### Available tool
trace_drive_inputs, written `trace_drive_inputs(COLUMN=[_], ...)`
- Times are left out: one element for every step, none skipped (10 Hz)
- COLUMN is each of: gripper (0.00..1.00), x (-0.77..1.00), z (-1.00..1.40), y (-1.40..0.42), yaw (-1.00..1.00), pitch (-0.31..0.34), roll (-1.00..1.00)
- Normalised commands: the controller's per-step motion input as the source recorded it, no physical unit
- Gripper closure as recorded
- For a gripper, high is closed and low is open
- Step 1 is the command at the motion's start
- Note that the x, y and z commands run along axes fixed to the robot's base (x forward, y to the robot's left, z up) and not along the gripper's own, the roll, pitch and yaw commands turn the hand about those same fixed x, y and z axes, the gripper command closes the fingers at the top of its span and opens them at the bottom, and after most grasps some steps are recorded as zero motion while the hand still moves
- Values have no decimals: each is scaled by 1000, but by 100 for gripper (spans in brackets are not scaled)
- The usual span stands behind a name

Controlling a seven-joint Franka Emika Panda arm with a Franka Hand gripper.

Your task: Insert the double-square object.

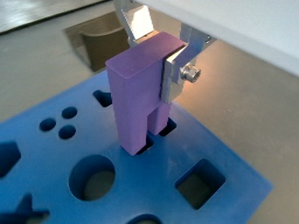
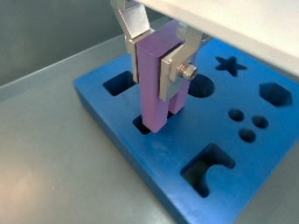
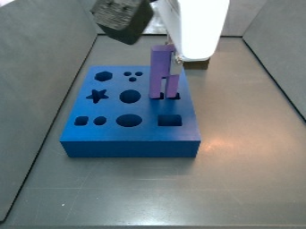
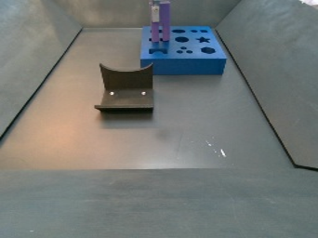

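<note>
The double-square object (image 1: 138, 92) is a tall lavender block with two square prongs. It stands upright between the fingers of my gripper (image 1: 159, 59), which is shut on its upper part. Its prong tips are just beside two square holes of the blue board (image 1: 239, 162) near one edge. Both wrist views show this; in a wrist view the block (image 2: 156, 87) is beside the two square holes of the board (image 2: 128, 153) under the gripper (image 2: 155, 54). In a side view the block (image 3: 160, 70) stands on the board (image 3: 125, 134) under the gripper (image 3: 169, 55). It also shows far off in a side view (image 4: 158, 23).
The board (image 4: 192, 58) has several other cut-outs: a star, round holes, a square, a hexagon. A dark fixture (image 4: 125, 90) stands on the grey floor in front of the board; it also shows in a wrist view (image 1: 96, 39). Grey walls (image 4: 37, 65) enclose the floor.
</note>
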Motion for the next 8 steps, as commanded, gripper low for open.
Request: trace_drive_inputs(gripper=[100, 100, 100, 100, 100, 100, 100, 100], x=[226, 0, 329, 337, 103, 137, 109, 49], z=[-29, -40, -289, -280, -389, -371, -434, -529], y=[0, 0, -166, -166, -103, -71, 0, 169], yaw=[-314, -66, -114, -57, 0, 0, -111, -383], pitch=[57, 0, 0, 0, -21, -20, -16, 0], roll=[0, 0, -53, 0, -14, -31, 0, 64])
